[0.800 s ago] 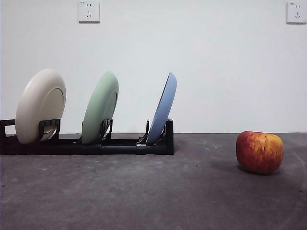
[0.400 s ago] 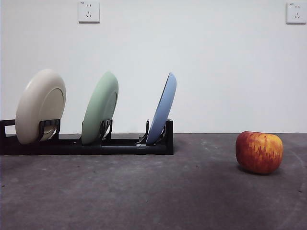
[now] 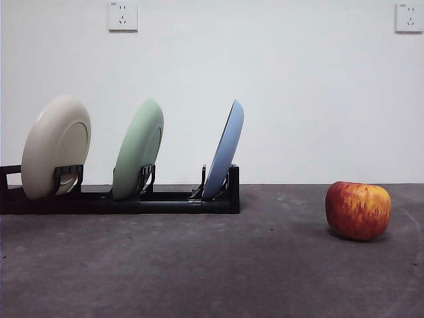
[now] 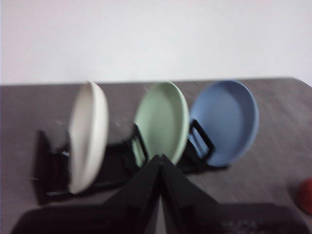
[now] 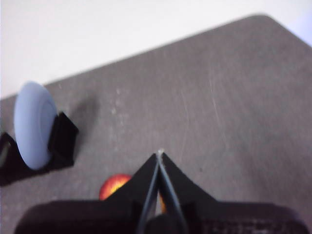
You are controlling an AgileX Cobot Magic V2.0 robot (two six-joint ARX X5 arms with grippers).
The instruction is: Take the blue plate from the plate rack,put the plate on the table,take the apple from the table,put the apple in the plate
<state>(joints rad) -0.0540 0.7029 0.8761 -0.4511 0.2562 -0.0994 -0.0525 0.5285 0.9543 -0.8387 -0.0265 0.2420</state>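
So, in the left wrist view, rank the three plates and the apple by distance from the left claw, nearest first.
1. Pale green round plate, just past the shut claw.
2. Cream plate and matte blue plate, flanking it: too close to call.
3. Red apple, far off at the edge.

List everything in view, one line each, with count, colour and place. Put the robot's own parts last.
plate rack: 1, black, on the table at the left of the front view, holding three plates on edge.
cream plate: 1, cream, leftmost slot of the rack.
pale green plate: 1, pale green, middle slot.
blue plate: 1, pale blue, rightmost slot, leaning.
apple: 1, red with yellow streaks, on the table to the right, apart from the rack.
table: 1, dark grey, mottled.
wall sockets: 2, white, high on the white wall.
left gripper: 1, black, fingers shut, facing the rack.
right gripper: 1, black, fingers shut, above the apple.
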